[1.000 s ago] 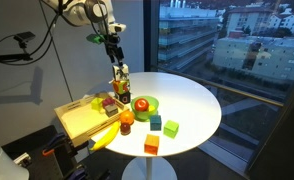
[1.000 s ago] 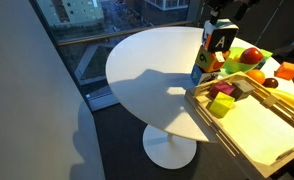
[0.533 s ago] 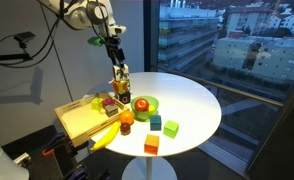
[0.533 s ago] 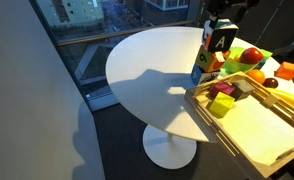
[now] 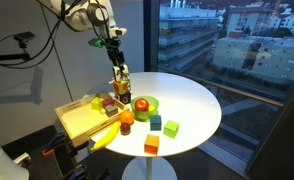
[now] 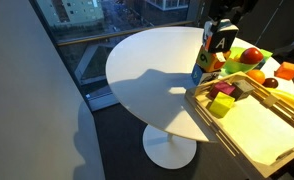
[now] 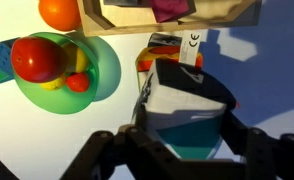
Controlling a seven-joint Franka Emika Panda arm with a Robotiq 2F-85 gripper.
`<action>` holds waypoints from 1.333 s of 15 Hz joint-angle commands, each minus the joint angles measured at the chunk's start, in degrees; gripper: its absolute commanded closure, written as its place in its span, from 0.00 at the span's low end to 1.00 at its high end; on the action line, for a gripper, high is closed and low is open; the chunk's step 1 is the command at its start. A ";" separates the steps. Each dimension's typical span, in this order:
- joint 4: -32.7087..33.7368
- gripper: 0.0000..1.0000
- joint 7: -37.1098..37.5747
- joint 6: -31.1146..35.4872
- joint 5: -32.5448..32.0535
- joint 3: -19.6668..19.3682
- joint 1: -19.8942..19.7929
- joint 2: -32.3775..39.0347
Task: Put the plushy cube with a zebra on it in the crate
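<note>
My gripper (image 7: 183, 128) is closing on the plushy cube (image 7: 187, 98), which has pale whitish faces and a teal part. The cube rests on other plush cubes in both exterior views (image 5: 120, 73) (image 6: 220, 41); one face shows a black mark, and I cannot make out the zebra. It sits on top of an orange and yellow plush cube (image 7: 159, 52) (image 6: 200, 68), stacked on a blue and black one standing on the white table. The pale wooden crate (image 5: 77, 122) (image 6: 249, 128) (image 7: 227, 12) lies right beside it and holds several small coloured blocks.
A green bowl (image 5: 150, 108) (image 7: 102, 72) with a red apple (image 7: 39, 58) stands next to the cubes. An orange (image 5: 127, 117), a banana (image 5: 105, 137) and green, teal and orange hard blocks (image 5: 171, 127) lie near the table's front. The round table's edge is close.
</note>
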 commanded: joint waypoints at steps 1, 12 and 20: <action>0.38 0.57 -1.19 -0.03 0.46 -0.70 0.35 0.19; -7.75 0.95 -17.52 -7.74 9.04 -1.25 -1.15 -10.65; -17.93 0.58 -25.46 -9.92 8.10 -2.27 -1.45 -18.98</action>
